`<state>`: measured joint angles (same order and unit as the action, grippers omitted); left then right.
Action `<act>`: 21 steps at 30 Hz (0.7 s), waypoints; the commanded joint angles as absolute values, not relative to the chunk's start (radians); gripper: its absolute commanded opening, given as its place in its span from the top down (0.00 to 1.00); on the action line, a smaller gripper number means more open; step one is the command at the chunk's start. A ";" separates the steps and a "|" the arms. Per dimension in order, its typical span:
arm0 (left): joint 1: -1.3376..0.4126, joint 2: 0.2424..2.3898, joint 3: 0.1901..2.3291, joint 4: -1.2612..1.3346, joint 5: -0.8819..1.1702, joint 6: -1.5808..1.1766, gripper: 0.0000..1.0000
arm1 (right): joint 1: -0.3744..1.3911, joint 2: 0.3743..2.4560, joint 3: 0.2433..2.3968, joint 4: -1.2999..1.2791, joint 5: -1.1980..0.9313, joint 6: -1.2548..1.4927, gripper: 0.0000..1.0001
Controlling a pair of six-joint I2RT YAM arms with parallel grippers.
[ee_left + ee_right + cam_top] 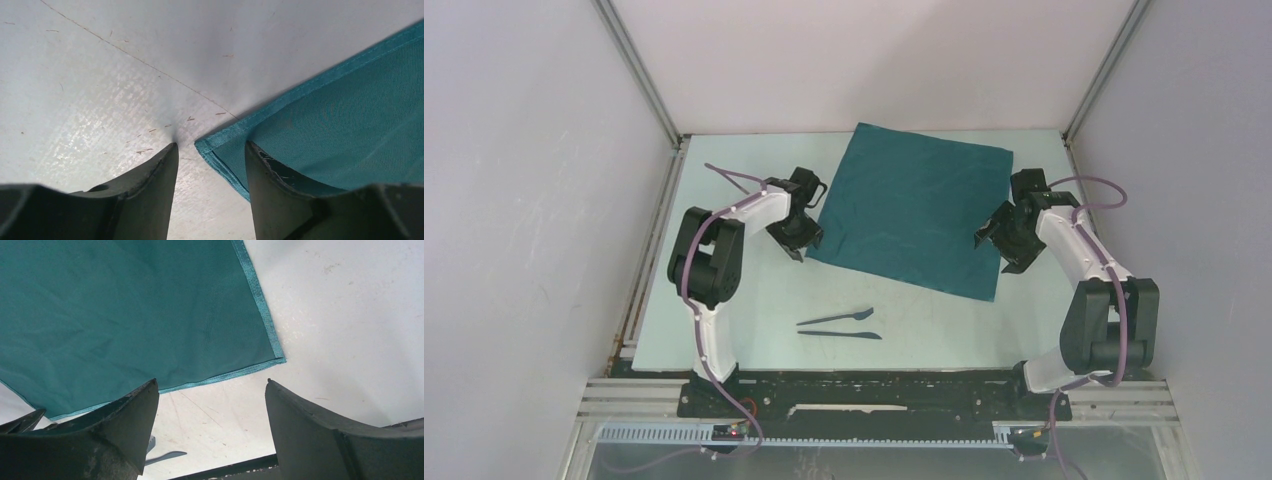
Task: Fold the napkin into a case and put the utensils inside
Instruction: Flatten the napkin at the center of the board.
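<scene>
The teal napkin (914, 210) lies spread out as one flat sheet on the far middle of the table; no case is in view. My left gripper (802, 240) is low at its near-left corner. In the left wrist view that corner (200, 142) sits between the open fingers, and the right finger (270, 195) rests over the cloth. My right gripper (996, 250) hangs open by the near-right corner (282, 360), with its left finger (130, 425) over the hem. The two dark utensils (836, 318) lie side by side nearer the bases, untouched.
The pale table (744, 290) is boxed in by grey walls left, right and behind, with metal posts at the back corners. A black rail (874, 385) runs along the near edge between the arm bases. Two utensil tips show in the right wrist view.
</scene>
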<state>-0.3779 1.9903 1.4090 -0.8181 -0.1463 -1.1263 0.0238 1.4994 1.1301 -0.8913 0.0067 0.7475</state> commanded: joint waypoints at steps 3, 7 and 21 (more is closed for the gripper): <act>-0.388 2.016 1.423 -0.827 -0.169 -1.159 0.53 | 0.026 1.463 1.132 -0.913 0.043 0.783 0.14; -0.388 1.997 1.394 -0.793 -0.179 -1.158 0.75 | 0.026 1.475 1.124 -0.954 0.027 0.814 0.12; -0.430 1.743 1.107 -0.605 -0.138 -1.154 1.00 | -0.019 1.503 0.996 -0.936 0.020 0.967 0.22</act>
<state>-0.3977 1.8610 1.2106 -0.6590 -0.1356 -1.1431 0.0086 1.4990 1.0119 -0.9348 0.0101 0.9062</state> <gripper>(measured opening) 0.010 0.816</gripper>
